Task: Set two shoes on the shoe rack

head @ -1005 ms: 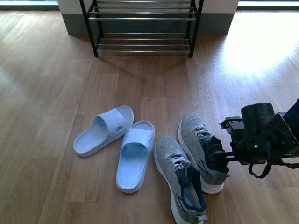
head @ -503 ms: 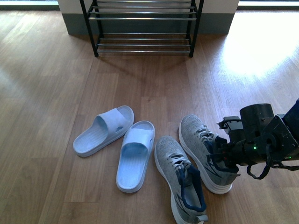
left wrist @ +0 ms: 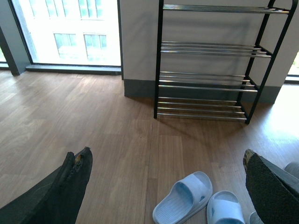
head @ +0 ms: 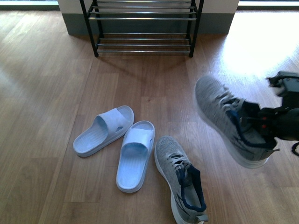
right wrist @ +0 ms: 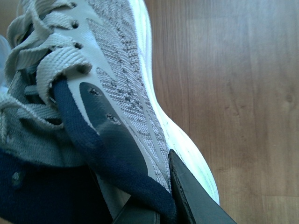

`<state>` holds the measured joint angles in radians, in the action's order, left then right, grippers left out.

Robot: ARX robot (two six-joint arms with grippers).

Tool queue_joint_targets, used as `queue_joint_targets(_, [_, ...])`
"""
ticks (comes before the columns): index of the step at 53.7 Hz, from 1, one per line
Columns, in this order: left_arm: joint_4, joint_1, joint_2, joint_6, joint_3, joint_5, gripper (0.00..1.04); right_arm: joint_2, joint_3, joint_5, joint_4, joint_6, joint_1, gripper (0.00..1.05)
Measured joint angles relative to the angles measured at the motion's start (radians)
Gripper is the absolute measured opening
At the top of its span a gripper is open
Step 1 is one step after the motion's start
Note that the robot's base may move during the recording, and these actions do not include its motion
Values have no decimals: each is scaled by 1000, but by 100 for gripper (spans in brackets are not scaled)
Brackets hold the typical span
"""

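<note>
My right gripper [head: 266,125] is shut on a grey knit sneaker [head: 229,119] at its heel collar and holds it off the floor at the right, toe pointing toward the shoe rack [head: 142,28]. In the right wrist view the sneaker [right wrist: 117,84] fills the left half of the frame, a dark finger [right wrist: 191,196] pressed against its side. The other grey sneaker [head: 180,184] lies on the floor at the front. Two light blue slide sandals [head: 103,129] [head: 135,154] lie left of it. My left gripper [left wrist: 166,182] is open above the floor, facing the rack [left wrist: 208,60] and the sandals [left wrist: 184,203].
Wooden floor [head: 46,93] all around. The rack stands against a white wall with a grey skirting [head: 74,25]. A bright patch of sunlight [head: 252,46] falls on the floor at the right. A window [left wrist: 70,32] is left of the rack.
My right gripper has lifted the grey sneaker off the floor, up and to the right. The other sneaker and both sandals have stayed put.
</note>
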<state>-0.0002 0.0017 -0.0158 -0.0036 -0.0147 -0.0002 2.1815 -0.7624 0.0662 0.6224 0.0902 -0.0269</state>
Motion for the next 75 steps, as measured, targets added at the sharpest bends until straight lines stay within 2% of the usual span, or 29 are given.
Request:
queue_joint_targets(10, [0, 0, 0, 0, 0, 0, 95, -369, 193, 59, -67, 26, 74, 1])
queue_joint_targets(23, [0, 0, 0, 0, 0, 0, 95, -784, 330, 134, -205, 9, 145, 1])
queue_joint_targets(29, [0, 0, 0, 0, 0, 0, 95, -940, 383, 134, -247, -5, 167, 1])
queue_joint_targets(75, [0, 0, 0, 0, 0, -1, 95, -956, 389, 136, -250, -19, 171, 1])
